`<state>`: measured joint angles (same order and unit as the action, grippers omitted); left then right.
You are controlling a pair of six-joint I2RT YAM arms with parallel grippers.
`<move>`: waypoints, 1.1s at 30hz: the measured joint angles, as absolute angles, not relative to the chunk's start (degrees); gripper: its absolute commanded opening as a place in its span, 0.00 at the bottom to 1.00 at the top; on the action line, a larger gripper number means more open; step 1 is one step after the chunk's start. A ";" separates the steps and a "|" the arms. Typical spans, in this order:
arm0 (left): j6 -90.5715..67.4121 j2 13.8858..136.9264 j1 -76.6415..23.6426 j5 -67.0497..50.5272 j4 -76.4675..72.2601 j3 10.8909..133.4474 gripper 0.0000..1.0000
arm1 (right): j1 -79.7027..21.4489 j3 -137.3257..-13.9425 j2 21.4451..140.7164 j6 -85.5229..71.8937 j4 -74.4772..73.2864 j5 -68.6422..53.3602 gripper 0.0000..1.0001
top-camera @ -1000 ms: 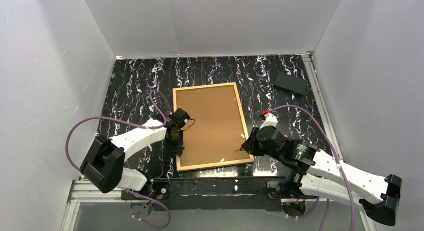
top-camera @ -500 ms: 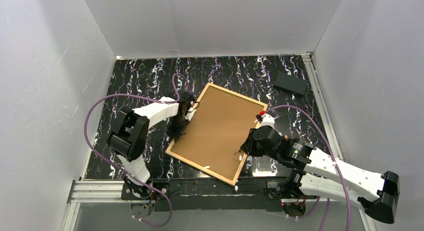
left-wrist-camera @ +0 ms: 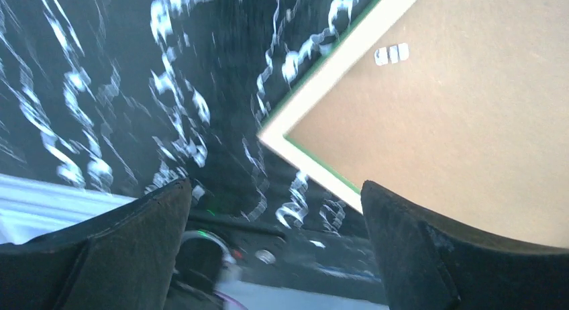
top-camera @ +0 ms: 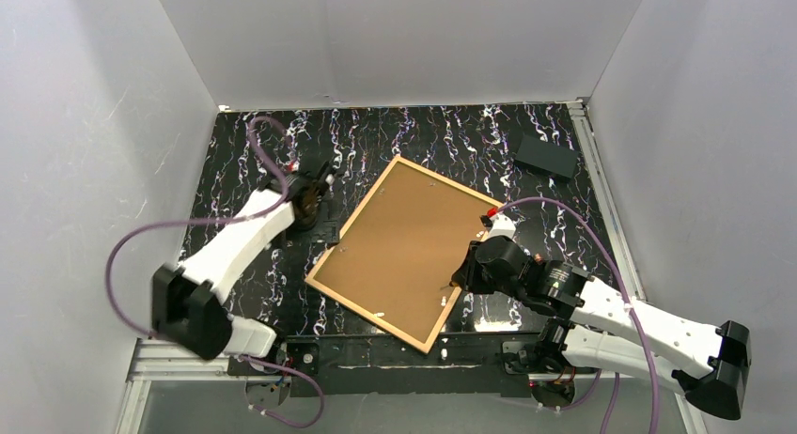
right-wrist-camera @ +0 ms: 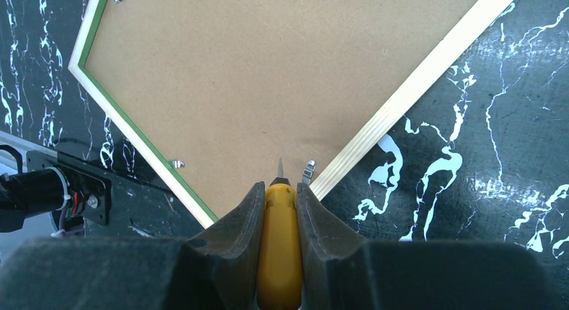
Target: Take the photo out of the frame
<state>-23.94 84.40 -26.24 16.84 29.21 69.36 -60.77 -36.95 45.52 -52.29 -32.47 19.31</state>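
On the table point(top-camera: 423, 133) the frame point(right-wrist-camera: 416, 88) lies face down and skewed with its brown backing panel point(top-camera: 404, 251) uppermost, so the photo is hidden underneath where you cannot see it. Your left gripper point(left-wrist-camera: 274, 186) hangs wide open and empty over bare table just off the frame's left side, so nothing pins the frame and a sideways push would likely spin it. Your right gripper point(right-wrist-camera: 278, 189) is clamped on a yellow tool point(right-wrist-camera: 278, 243) whose metal tip sits beside a small clip point(right-wrist-camera: 308, 169); miss the clip and you may gouge the panel.

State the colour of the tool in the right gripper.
The tool is yellow with a metal tip; best seen from the right wrist.
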 measured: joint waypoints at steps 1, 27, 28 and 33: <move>-28.51 80.34 -26.13 15.81 30.17 67.94 0.98 | -60.77 -36.95 45.56 -52.29 -32.47 19.29 0.01; -86.08 63.68 -25.89 -5.37 12.86 33.67 0.56 | -60.77 -36.95 47.53 -52.36 -29.74 17.78 0.01; -86.43 64.51 -26.09 -5.37 11.84 33.50 0.50 | -60.77 -36.95 47.81 -52.36 -29.74 17.74 0.01; -87.15 66.24 -26.50 -4.25 9.30 31.79 0.33 | -60.77 -36.95 48.18 -52.36 -29.65 17.65 0.01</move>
<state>-87.15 66.24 -26.50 -4.25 9.30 31.79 -60.77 -36.95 48.18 -52.36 -29.65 17.65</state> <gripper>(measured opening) 0.401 0.269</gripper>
